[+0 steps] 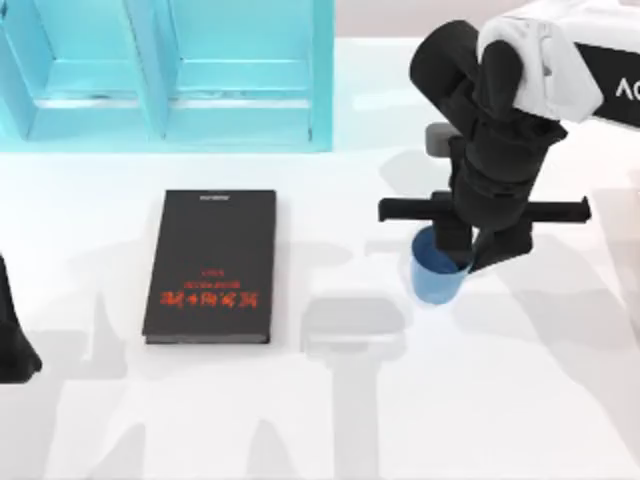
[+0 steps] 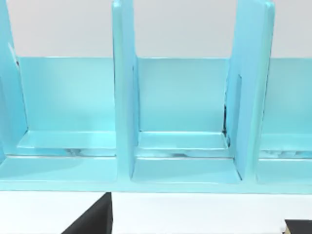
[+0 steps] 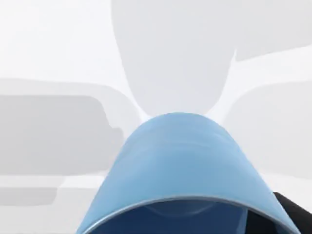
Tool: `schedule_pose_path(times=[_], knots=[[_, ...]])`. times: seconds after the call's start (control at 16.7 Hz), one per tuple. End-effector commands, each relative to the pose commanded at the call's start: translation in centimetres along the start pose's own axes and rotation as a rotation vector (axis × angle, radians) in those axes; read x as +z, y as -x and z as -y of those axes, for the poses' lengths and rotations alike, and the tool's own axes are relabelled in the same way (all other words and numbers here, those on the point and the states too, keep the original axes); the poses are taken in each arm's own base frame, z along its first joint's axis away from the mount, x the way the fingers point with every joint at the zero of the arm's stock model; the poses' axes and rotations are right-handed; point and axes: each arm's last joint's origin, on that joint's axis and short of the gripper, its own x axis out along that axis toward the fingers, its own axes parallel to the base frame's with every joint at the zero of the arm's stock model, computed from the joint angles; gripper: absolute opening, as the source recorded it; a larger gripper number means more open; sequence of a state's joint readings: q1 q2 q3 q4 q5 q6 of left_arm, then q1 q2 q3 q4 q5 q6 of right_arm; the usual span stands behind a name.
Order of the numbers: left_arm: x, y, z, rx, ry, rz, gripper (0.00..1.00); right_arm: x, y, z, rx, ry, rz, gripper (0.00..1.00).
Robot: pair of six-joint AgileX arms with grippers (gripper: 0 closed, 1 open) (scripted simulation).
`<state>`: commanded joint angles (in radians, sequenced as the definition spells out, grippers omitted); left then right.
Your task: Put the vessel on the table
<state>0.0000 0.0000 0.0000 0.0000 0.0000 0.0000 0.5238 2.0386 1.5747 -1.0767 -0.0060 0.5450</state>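
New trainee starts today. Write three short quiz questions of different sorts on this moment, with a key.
1. True or false: the black book lies to the left of the light-blue cup in the top view.
2. Which gripper is at the cup? A) left gripper B) right gripper
3. Fill in: the turquoise shelf unit stands at the table's far ____ side in the top view.

Key: 1 true. 2 B: it sits over the cup's rim, right of the book; whether the cup has touched down cannot be told. The left arm is parked at the left edge. 3 left.
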Motion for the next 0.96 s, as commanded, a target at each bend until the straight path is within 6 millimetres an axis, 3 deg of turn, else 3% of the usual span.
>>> schedule_pose_path(times=[0.6,0.96], knots=[[0.00,0.00,0.00,0.000,0.000,0.000,1.00,0.00,0.00,0.00,0.000,0.000,0.000,0.98],[0.00,0.00,0.00,0.000,0.000,0.000,1.00,0.00,0.00,0.00,0.000,0.000,0.000,1.00]])
